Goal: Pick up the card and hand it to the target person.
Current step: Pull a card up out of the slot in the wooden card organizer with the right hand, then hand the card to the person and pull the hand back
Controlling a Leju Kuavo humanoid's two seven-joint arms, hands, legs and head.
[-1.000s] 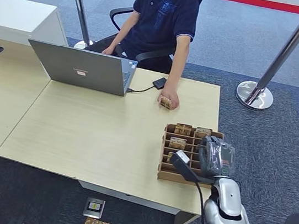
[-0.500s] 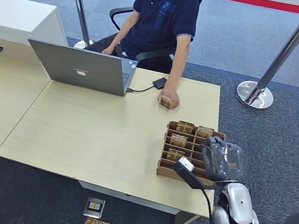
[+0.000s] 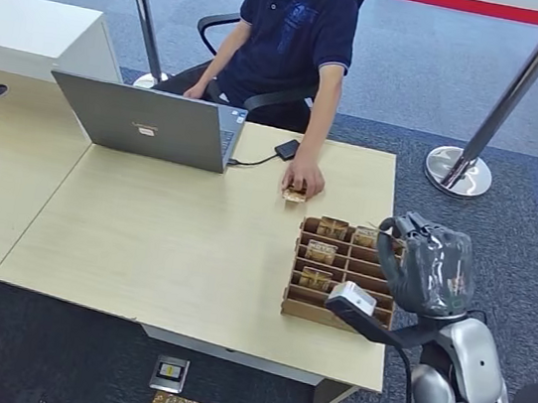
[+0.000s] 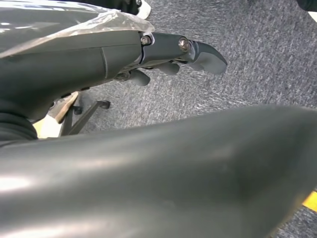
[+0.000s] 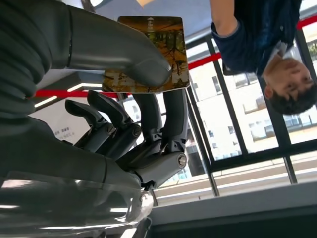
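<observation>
Right now the right hand pinches a flat glossy rectangular card between thumb and fingers, above the slotted cardboard tray at the wooden table's right edge. Left hand hangs over grey carpet, fingers loose, holding nothing.

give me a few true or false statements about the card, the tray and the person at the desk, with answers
1. The right hand holds a card pinched between thumb and fingers. True.
2. The wooden tray stands on the floor beside the desk. False: it sits on the desk, near the corner closest to the robot's right arm.
3. The seated person rests a hand on a card lying on the desk. True.
4. The laptop lies closed and flat. False: it is open, its lid turned toward the robot.
5. The tray's slots hold no cards. False: several cards stand in its slots.
</observation>
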